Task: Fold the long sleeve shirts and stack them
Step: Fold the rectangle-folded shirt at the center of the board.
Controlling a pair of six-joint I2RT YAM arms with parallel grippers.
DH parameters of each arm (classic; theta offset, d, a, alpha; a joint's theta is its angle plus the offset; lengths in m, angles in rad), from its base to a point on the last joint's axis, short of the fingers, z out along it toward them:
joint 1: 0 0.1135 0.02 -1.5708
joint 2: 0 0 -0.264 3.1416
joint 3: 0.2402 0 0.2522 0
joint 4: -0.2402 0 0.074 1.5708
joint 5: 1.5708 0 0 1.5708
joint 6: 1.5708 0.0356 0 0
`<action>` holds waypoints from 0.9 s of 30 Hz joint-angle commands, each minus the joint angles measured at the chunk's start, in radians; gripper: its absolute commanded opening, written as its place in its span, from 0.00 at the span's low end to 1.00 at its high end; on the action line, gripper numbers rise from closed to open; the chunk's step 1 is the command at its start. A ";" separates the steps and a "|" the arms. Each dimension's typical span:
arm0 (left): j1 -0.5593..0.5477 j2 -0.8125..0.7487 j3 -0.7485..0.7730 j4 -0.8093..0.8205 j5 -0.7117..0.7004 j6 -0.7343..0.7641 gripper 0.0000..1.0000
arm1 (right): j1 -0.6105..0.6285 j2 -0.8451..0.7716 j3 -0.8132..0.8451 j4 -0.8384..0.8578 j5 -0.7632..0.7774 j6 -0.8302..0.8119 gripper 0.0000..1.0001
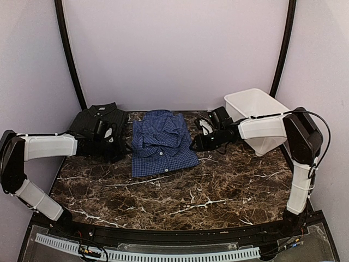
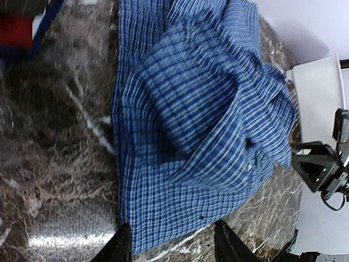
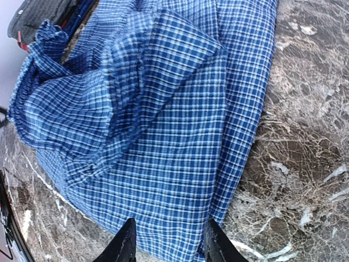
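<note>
**Top external view: blue shirt flanked by both grippers at the far side of the counter**

A dark marbled counter [image 1: 218,185] is seen spanning the scene. A white plastic basket [image 1: 242,94] is propped at a tilt in the far right corner, behind the right arm.

The blue checked shirt [image 1: 161,144] is laid at the far middle of the counter, collar away from the arm bases. Its lower part is flat, while its upper part is rumpled, with cloth folded over the front. The dark check shirt [image 1: 98,117] is placed folded in the far left corner, just beside the blue one and partly hidden by the left arm. A red patch [image 2: 13,30] is caught in the left wrist view; what it is, the blur leaves unsure.

The left gripper [image 2: 173,246] is held low at the blue shirt's left edge. Its fingers [image 2: 121,248] are parted moderately, with the hem shown between them and nothing pinched. The right gripper [image 3: 170,244] is set at the opposite edge, its fingers [image 3: 126,245] likewise spread apart over the cloth border. Contact with the fabric cannot be told on either side.
</note>
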 commanded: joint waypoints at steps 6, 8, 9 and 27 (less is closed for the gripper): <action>-0.073 0.060 -0.071 -0.008 -0.057 -0.020 0.45 | 0.010 0.043 -0.020 0.005 0.040 -0.032 0.39; -0.079 0.080 -0.070 -0.005 -0.063 -0.021 0.44 | 0.011 0.048 -0.026 0.014 0.037 -0.028 0.39; -0.082 0.092 -0.069 -0.002 -0.063 -0.022 0.44 | 0.011 0.052 -0.027 0.016 0.035 -0.026 0.39; -0.097 0.168 -0.033 0.043 -0.036 -0.028 0.27 | 0.019 0.079 -0.016 0.033 -0.002 -0.010 0.30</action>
